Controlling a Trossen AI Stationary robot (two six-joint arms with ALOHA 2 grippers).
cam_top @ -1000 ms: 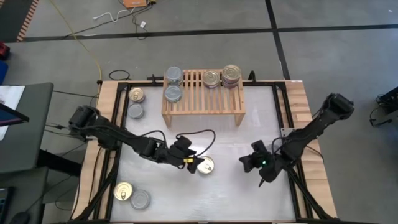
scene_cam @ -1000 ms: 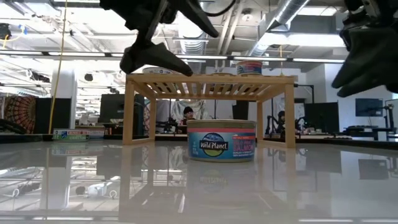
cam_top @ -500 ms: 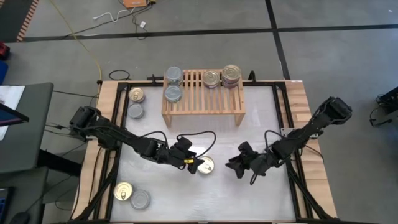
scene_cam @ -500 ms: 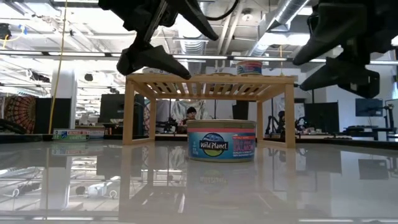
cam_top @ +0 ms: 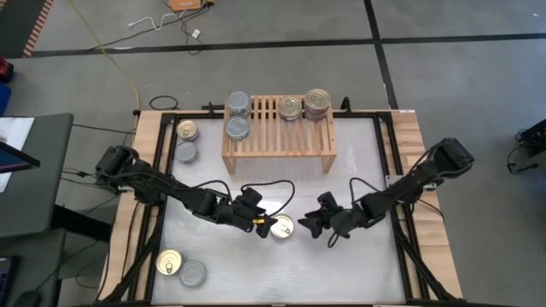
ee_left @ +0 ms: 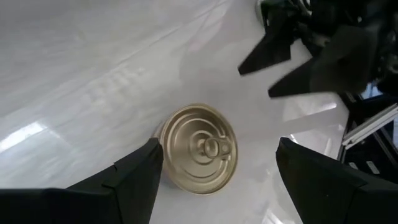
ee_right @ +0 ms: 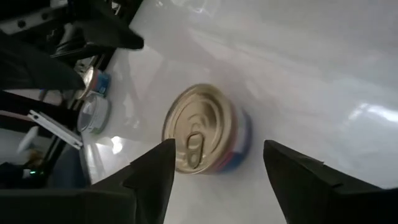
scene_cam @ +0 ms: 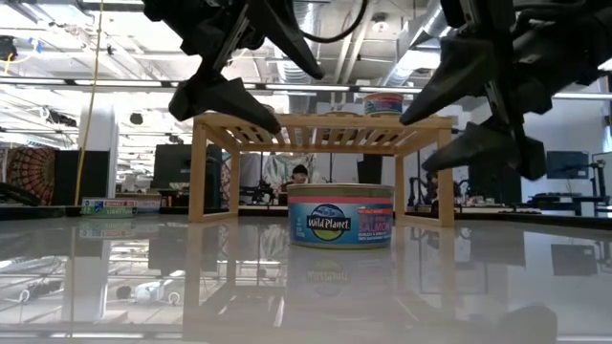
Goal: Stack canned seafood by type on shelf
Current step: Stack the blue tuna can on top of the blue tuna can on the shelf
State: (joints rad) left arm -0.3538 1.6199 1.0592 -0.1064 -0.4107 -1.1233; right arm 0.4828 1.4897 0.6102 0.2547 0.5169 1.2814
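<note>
Nearest us, a gold-lidded tin (cam_top: 282, 226) stands on the table (cam_top: 358, 269) between both grippers. Our left gripper (cam_top: 264, 224) hovers just beside it, jaws apart and empty. Our right gripper (cam_top: 309, 224) has swung in from the right edge and spread its jaws, so it likely takes this pick. Farther back, the shelf (cam_top: 279, 128) carries four stacked groups.
</note>
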